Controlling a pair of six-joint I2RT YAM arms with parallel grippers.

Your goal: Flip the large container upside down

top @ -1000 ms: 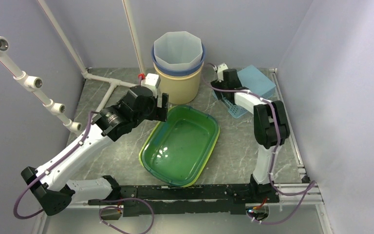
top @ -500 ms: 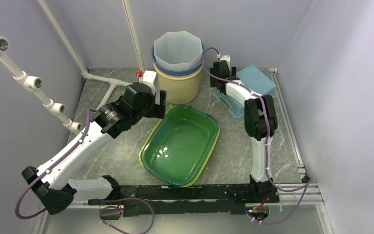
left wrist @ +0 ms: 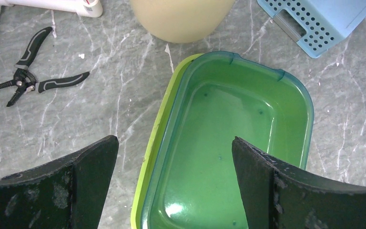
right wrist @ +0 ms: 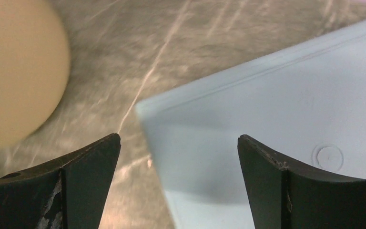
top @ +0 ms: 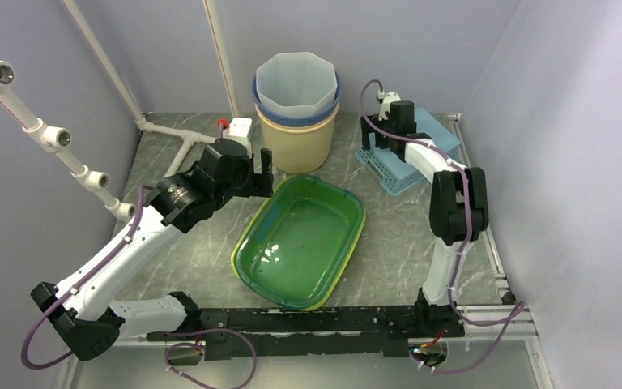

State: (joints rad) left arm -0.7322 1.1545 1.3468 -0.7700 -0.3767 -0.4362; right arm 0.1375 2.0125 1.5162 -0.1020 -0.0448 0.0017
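**Position.** The green tub (top: 304,239) sits upright near the middle of the table (top: 186,251). It is nested in a yellow-green tub (left wrist: 150,152), whose rim shows along one side. I take the blue basket to be the large container, and it already lies bottom up.

**Fingers.** The left gripper (top: 259,172) hovers above the tub's far-left rim, fingers spread wide and holding nothing. The right gripper (top: 377,136) hangs over the blue basket (top: 389,166), well apart from the tub, fingers likewise spread and empty.

**Risks, in my judgement.**
- The two tubs may come up together, or the lower one may cling and then drop if the green one is lifted. The cause would be the snug nesting.
- A grip on the tub's thin rim could slip as the weight swings, since the wall looks smooth and glossy.
- The stack of buckets (top: 296,138) stands beside the basket, so a move toward it could strike or topple the stack.
- The right arm is poorly placed to steady the tub's far side.

The pliers (left wrist: 24,76) lie well to the left, clear of the work.
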